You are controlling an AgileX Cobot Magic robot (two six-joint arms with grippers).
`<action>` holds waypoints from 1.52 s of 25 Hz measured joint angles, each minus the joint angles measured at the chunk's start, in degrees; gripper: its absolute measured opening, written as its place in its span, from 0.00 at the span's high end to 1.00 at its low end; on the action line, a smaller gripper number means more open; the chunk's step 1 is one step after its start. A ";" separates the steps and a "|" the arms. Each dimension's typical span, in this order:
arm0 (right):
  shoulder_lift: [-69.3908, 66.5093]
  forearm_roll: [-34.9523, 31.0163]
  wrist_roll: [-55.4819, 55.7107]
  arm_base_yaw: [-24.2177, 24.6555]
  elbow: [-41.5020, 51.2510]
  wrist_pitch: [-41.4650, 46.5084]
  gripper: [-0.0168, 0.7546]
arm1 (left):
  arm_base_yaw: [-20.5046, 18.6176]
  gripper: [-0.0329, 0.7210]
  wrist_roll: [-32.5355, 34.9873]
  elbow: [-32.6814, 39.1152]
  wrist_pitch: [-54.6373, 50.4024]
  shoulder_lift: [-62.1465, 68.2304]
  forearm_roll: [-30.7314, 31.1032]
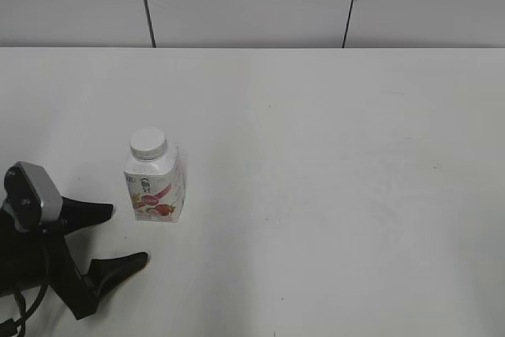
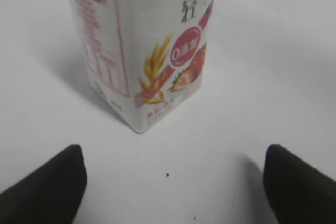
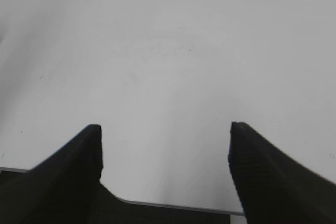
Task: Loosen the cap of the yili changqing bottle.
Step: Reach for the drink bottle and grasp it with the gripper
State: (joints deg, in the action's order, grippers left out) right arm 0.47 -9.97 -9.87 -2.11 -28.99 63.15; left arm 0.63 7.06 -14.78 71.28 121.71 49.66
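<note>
The yili changqing bottle (image 1: 155, 185) stands upright on the white table (image 1: 331, 155), left of the middle, its pink-red strawberry label facing me. Its white ribbed cap (image 1: 147, 143) sits on the neck. My left gripper (image 1: 130, 234) is open at the lower left, its black fingertips (image 1: 136, 259) a short way in front and left of the bottle, not touching it. In the left wrist view the bottle (image 2: 142, 51) fills the top, beyond the open left gripper (image 2: 173, 166); the cap is out of that frame. My right gripper (image 3: 165, 140) is open over bare table, out of the exterior view.
A pale wall with dark vertical seams (image 1: 146, 1) rises behind the table's far edge. The table's near edge (image 3: 173, 205) runs just under my right gripper.
</note>
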 joint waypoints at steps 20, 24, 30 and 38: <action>0.00 0.00 0.00 0.00 0.00 0.00 0.22 | 0.02 0.18 -8.40 -8.63 -1.87 -4.42 4.68; 0.00 0.00 0.00 0.00 0.00 0.00 0.22 | 0.02 0.18 -11.70 -12.65 -1.92 -4.22 8.06; 0.00 0.00 0.00 0.00 0.00 0.00 0.22 | 0.02 0.18 -13.02 -14.63 -1.92 -3.32 11.21; 0.00 0.00 0.00 0.00 0.00 0.00 0.22 | 0.02 0.18 -13.73 -14.81 -1.86 -0.27 13.62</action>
State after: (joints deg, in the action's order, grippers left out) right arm 0.47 -9.97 -9.87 -2.11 -28.99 63.15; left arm 0.66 -6.66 -29.58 69.41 121.44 63.28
